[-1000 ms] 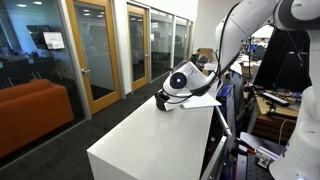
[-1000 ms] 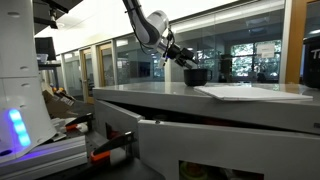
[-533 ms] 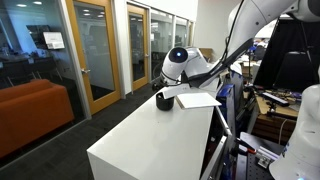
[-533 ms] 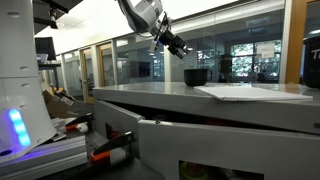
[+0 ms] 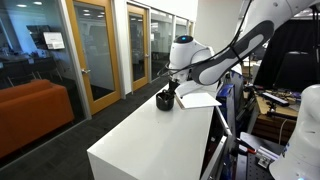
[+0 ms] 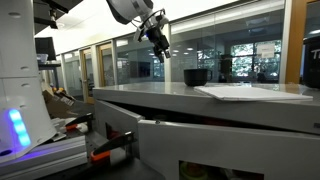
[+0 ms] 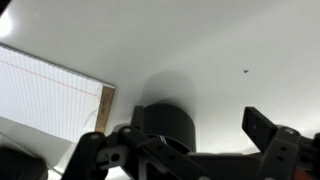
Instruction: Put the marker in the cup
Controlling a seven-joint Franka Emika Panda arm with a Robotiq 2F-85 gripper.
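Observation:
The black cup (image 5: pixel 165 100) stands on the white table (image 5: pixel 150 140), next to a sheet of paper. It also shows in an exterior view (image 6: pixel 196 76) and below the camera in the wrist view (image 7: pixel 165 122). My gripper (image 5: pixel 172 84) hangs above the cup and apart from it. In an exterior view (image 6: pixel 160 50) it is up and to the left of the cup. In the wrist view (image 7: pixel 180 150) its fingers stand wide apart with nothing between them. The marker does not show clearly; a faint pale streak lies inside the cup's mouth.
A white lined sheet of paper (image 5: pixel 198 100) lies beside the cup, also in an exterior view (image 6: pixel 250 92) and the wrist view (image 7: pixel 40 90). The table drops off at its edges. Glass doors and an orange sofa (image 5: pixel 30 110) stand beyond.
My gripper has risen from right at the cup to a little higher and off to one side, and the arm has swung up and away. The cup has stayed in place.

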